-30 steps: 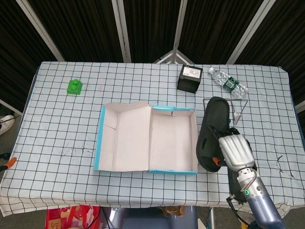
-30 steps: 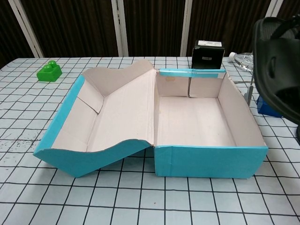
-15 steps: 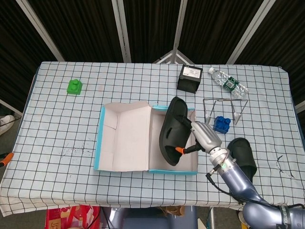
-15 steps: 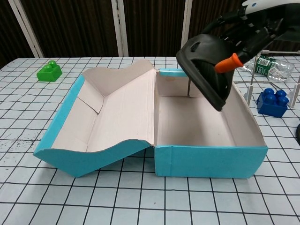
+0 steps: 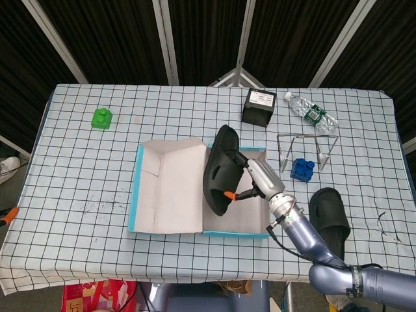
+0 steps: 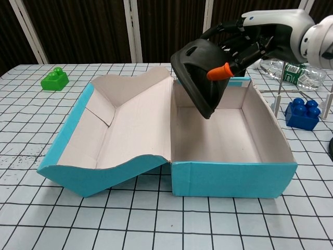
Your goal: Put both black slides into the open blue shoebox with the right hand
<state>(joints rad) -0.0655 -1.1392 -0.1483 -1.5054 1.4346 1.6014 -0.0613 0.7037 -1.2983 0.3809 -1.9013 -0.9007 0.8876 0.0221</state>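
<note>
My right hand (image 5: pixel 255 180) (image 6: pixel 244 44) grips a black slide (image 5: pixel 219 170) (image 6: pixel 199 75) and holds it tilted in the air over the tray of the open blue shoebox (image 5: pixel 263 234) (image 6: pixel 234 179). The box's tray holds nothing that I can see. The second black slide (image 5: pixel 329 212) lies on the table to the right of the box; in the chest view only its edge (image 6: pixel 331 150) shows. My left hand is out of sight in the chest view; its fingertip shows at the left edge of the head view.
The box's lid (image 5: pixel 166 188) (image 6: pixel 99 151) lies open to the left. A blue brick (image 5: pixel 301 168) (image 6: pixel 303 113) sits under a wire rack (image 5: pixel 305 140). A black box (image 5: pixel 259 107), a water bottle (image 5: pixel 312 114) and a green brick (image 5: pixel 102 118) stand further back.
My right hand has carried the slide from the table's right side leftward, over the box. The second slide, hidden before, now shows on the table.
</note>
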